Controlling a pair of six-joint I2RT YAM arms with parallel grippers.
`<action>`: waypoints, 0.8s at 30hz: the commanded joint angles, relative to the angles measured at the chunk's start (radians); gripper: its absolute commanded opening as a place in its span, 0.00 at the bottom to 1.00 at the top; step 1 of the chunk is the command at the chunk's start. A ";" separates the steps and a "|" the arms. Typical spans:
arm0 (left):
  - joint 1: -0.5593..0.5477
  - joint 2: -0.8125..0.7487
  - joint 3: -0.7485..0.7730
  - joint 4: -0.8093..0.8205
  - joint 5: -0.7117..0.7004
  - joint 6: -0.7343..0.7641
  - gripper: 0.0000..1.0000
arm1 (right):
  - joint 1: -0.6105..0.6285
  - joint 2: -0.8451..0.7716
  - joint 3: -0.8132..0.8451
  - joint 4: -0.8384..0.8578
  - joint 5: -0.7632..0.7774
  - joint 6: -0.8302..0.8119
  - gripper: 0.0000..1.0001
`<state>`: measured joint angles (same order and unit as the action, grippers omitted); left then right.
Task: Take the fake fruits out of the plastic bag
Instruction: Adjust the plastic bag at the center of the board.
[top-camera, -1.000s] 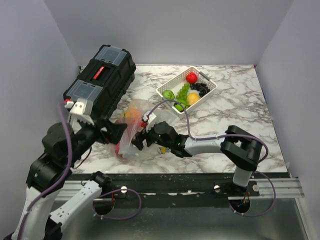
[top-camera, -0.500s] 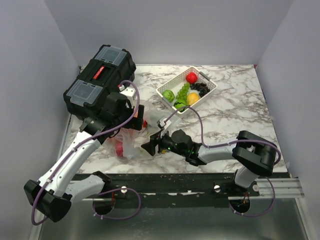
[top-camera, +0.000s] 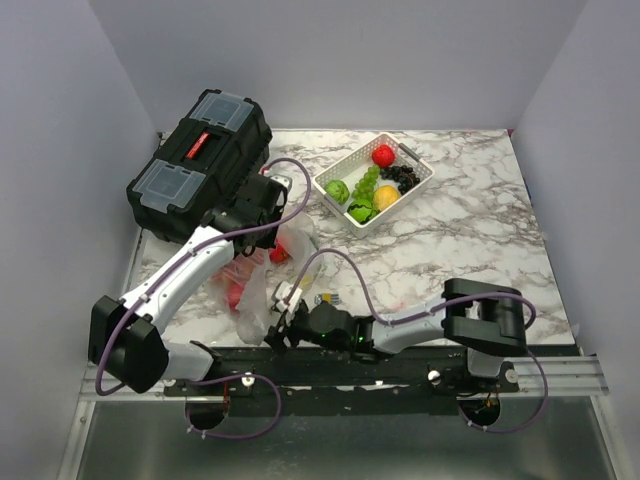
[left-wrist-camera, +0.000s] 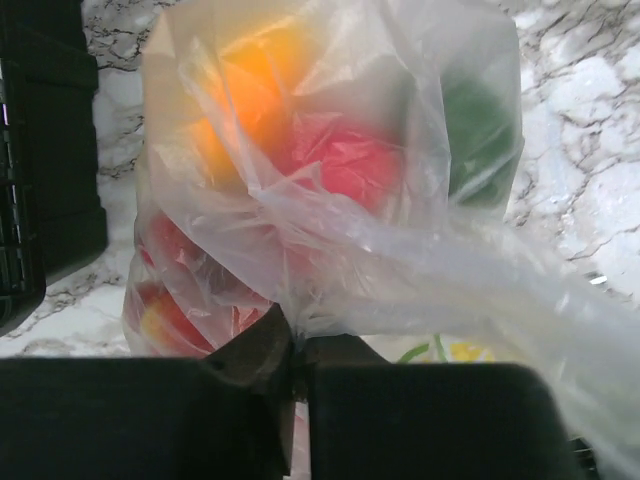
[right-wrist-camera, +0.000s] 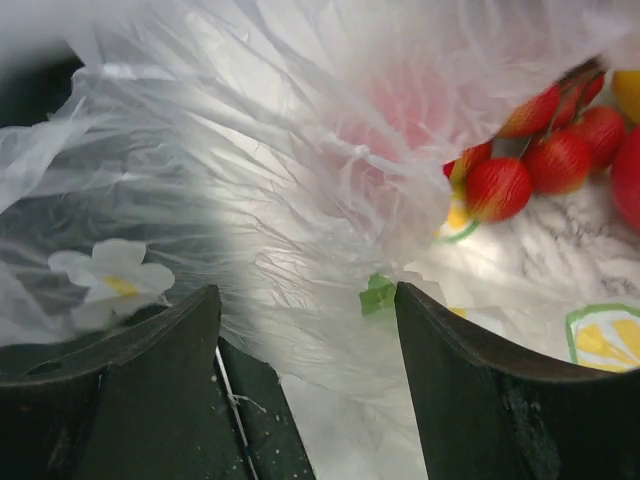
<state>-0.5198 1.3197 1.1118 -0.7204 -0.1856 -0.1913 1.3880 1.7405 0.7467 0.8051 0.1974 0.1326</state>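
Clear plastic bag (left-wrist-camera: 330, 200) pinched in clenched left gripper (left-wrist-camera: 296, 345); right gripper (right-wrist-camera: 305, 300) spread, bag film between jaws.

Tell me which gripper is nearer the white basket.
Left. The left gripper pinches the bag just left of the basket; the right gripper is open at the bag's near end, farther off.

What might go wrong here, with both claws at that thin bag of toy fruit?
The left gripper pinches only a thin fold of the plastic bag; the film might slip or tear. The right gripper stands open with film, not fruit, between its fingers, so closing may catch only plastic. The bag lies near the front edge of the table; spilled strawberries might roll off.
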 joint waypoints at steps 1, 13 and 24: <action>0.012 -0.006 0.086 0.012 -0.024 0.033 0.00 | 0.045 0.128 0.052 -0.099 0.167 -0.083 0.73; 0.024 -0.268 -0.090 0.174 0.185 0.078 0.00 | 0.043 -0.082 0.009 -0.167 0.218 0.004 0.83; 0.024 -0.320 -0.174 0.242 0.234 0.060 0.00 | 0.010 -0.199 0.022 -0.195 0.314 0.052 0.81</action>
<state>-0.4976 1.0096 0.9497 -0.5381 0.0067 -0.1310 1.4181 1.5486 0.7658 0.6403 0.4191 0.1505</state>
